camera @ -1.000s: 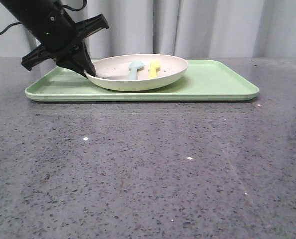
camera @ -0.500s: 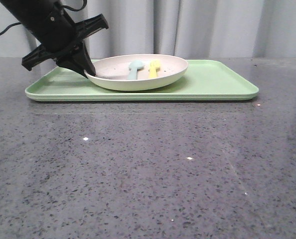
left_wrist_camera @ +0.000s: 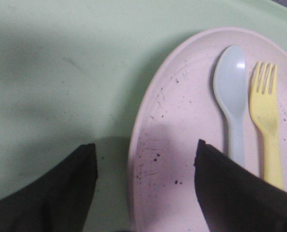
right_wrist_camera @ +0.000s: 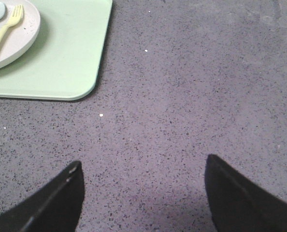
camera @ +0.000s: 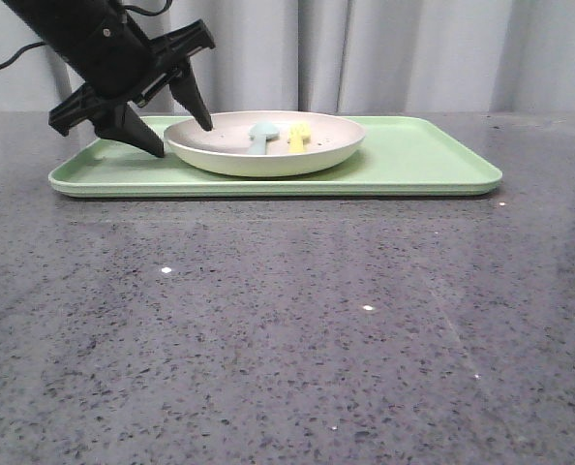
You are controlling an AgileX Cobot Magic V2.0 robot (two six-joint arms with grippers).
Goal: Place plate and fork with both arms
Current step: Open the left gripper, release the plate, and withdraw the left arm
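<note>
The green tray (camera: 413, 160) held the plate (camera: 268, 155), and in the plate lay a pale blue spoon (camera: 260, 134) with the fork (camera: 297, 136) just at its three o'clock. My left gripper (camera: 183, 138) gaped wide and empty astride the plate's nine-o'clock rim, one finger inside, one outside. My right gripper (right_wrist_camera: 142, 193) hung spread and empty over bare table, well apart from the tray.

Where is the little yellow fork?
In the front view, the fork lies inside the plate on the green tray, right beside the pale blue spoon.

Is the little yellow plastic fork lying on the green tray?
No, the small yellow plastic fork lies inside the speckled cream-white plate, beside a pale blue spoon.
</note>
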